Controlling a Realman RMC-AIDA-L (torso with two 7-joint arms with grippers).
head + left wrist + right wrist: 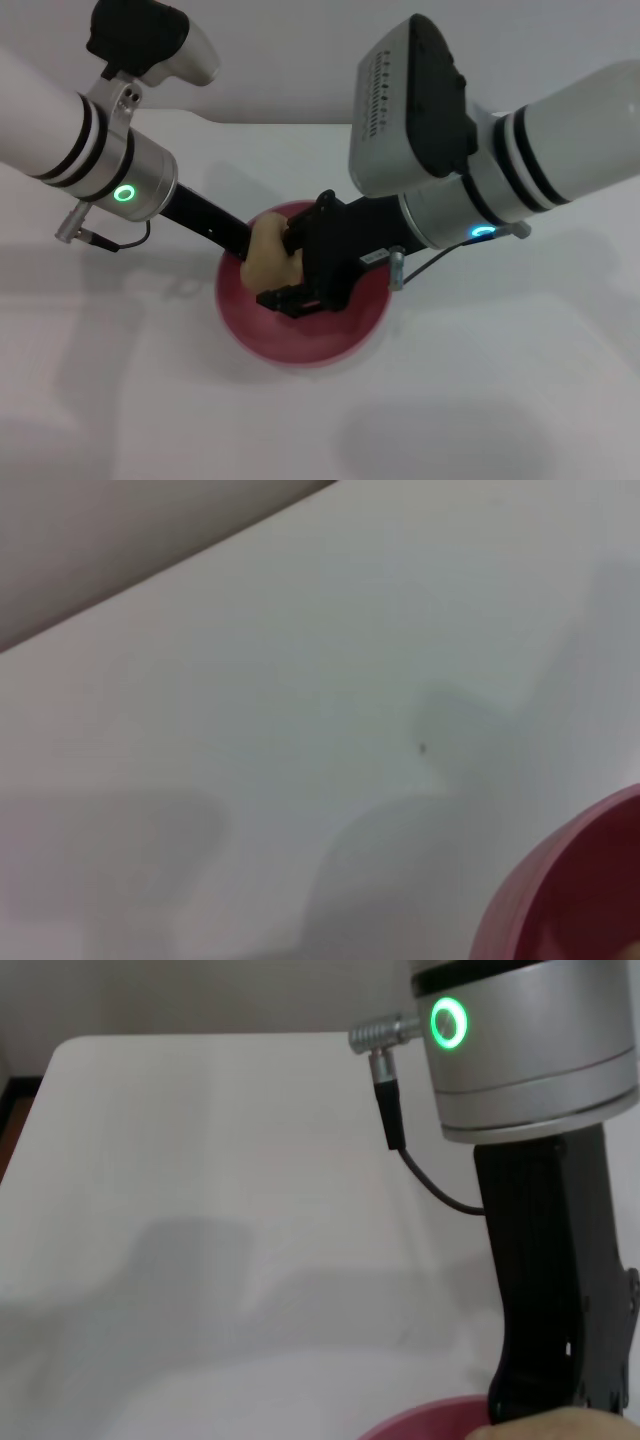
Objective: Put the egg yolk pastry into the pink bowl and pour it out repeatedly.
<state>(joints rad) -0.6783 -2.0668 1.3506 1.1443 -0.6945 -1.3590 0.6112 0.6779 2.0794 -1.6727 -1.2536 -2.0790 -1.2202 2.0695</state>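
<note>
The pink bowl [345, 335] is held above the white table in the middle of the head view. The pale tan egg yolk pastry [268, 255] is held just above the bowl's far left side. My right gripper [282, 268] reaches in from the right and is opening around the pastry, one black finger above it and one below. My left gripper [240, 238] comes in from the upper left and grips the bowl's rim, its tips hidden behind the pastry. The bowl's edge shows in the left wrist view [575, 890]. The right wrist view shows the bowl's rim [420, 1426] and the pastry [560, 1426].
The white table [520, 400] spreads out around the bowl, with a pale wall behind its far edge. In the right wrist view the left arm's silver wrist [520, 1050] with its green light and black cable stands close by.
</note>
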